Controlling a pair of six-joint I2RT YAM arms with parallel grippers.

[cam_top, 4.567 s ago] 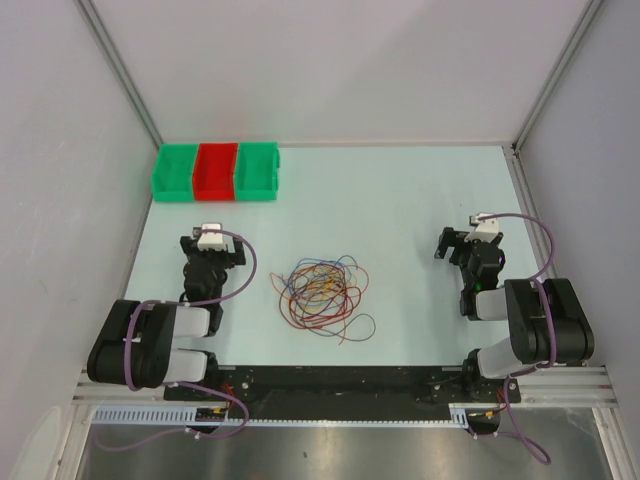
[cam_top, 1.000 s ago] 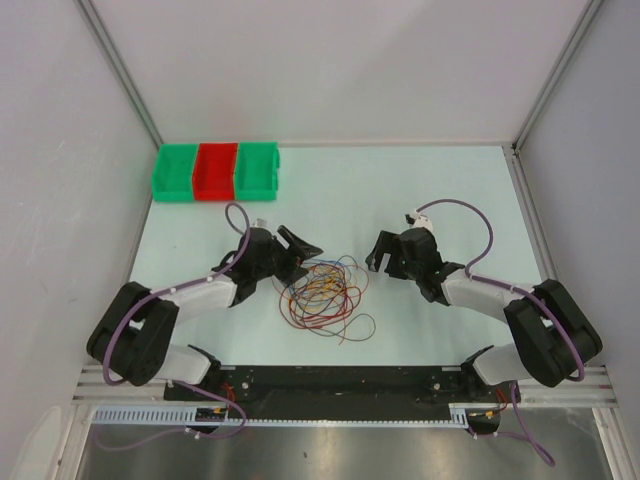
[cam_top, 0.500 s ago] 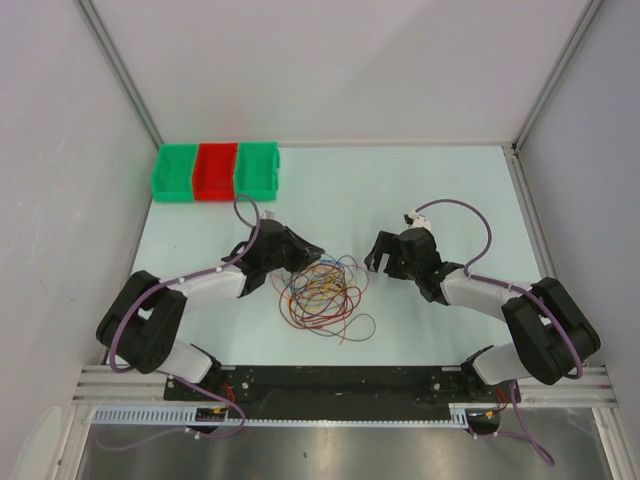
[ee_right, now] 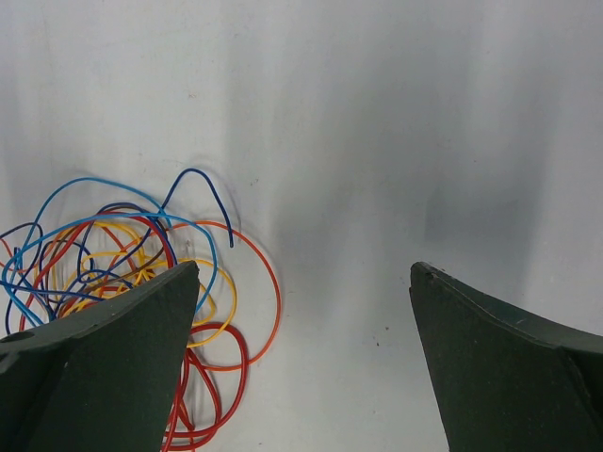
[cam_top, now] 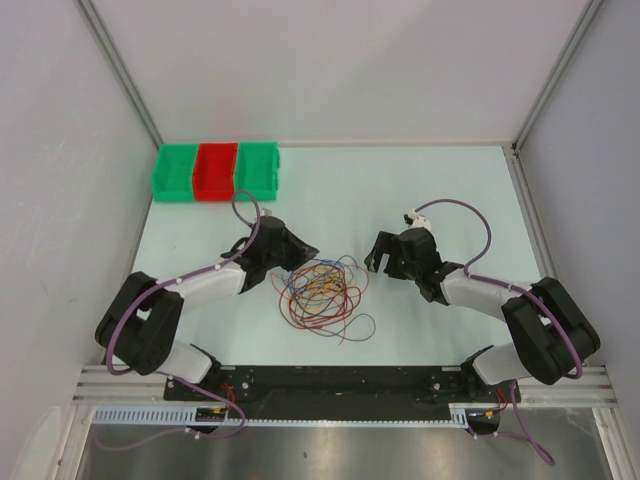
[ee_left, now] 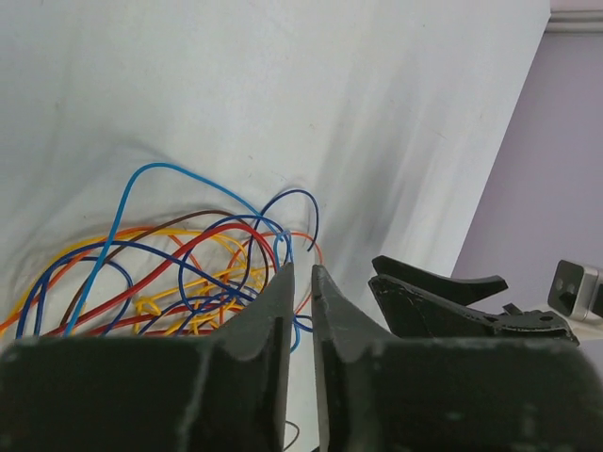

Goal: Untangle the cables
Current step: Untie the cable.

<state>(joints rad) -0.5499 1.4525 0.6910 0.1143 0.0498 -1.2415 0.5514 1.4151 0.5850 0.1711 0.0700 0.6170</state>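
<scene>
The cables [cam_top: 320, 295] lie as one loose tangle of red, orange, yellow, blue and dark loops on the pale table, between my two arms. My left gripper [cam_top: 303, 252] is at the tangle's upper left edge. In the left wrist view its jaws [ee_left: 301, 271] stand almost together, with a blue cable [ee_left: 298, 325] running into the narrow slit between them. The rest of the cables [ee_left: 170, 273] spread to the left of the fingers. My right gripper [cam_top: 375, 252] hangs wide open just right of the tangle, with nothing between its fingers [ee_right: 303, 268]. The cables [ee_right: 113, 254] lie by its left finger.
Three bins stand in a row at the back left: green [cam_top: 175, 170], red [cam_top: 215, 170], green [cam_top: 258, 168]. Grey walls close in the table on the left, back and right. The right gripper's fingers [ee_left: 433, 292] show close by in the left wrist view.
My left gripper has come a long way right to the tangle's edge and its jaws have gone from wide open to nearly together. The right arm has moved in toward the tangle.
</scene>
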